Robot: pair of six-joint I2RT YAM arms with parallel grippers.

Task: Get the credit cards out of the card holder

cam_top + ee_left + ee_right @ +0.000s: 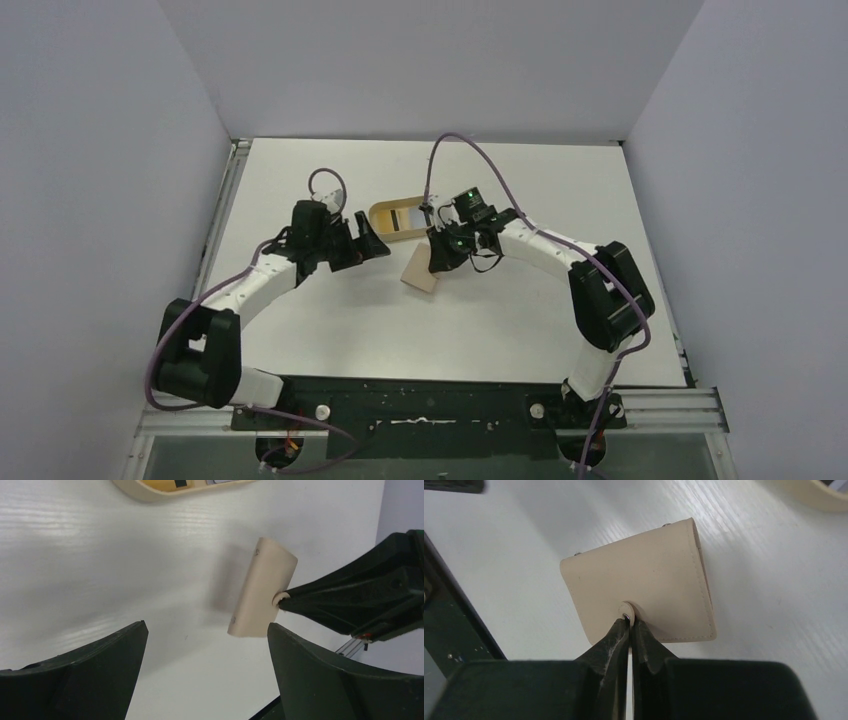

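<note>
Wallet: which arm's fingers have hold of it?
The right fingers, shut on the wallet's snap tab; the left fingers stand open, holding nothing.

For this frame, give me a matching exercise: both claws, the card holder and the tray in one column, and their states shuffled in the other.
Column one:
1. left claw
2. right claw
3. card holder
4. tray

Column two:
A. folded shut, held by its tab
B. lying flat, ungripped
C. open, holding nothing
D. shut on the tab

Pairs: 1-C, 2-D, 3-A, 4-B
</note>
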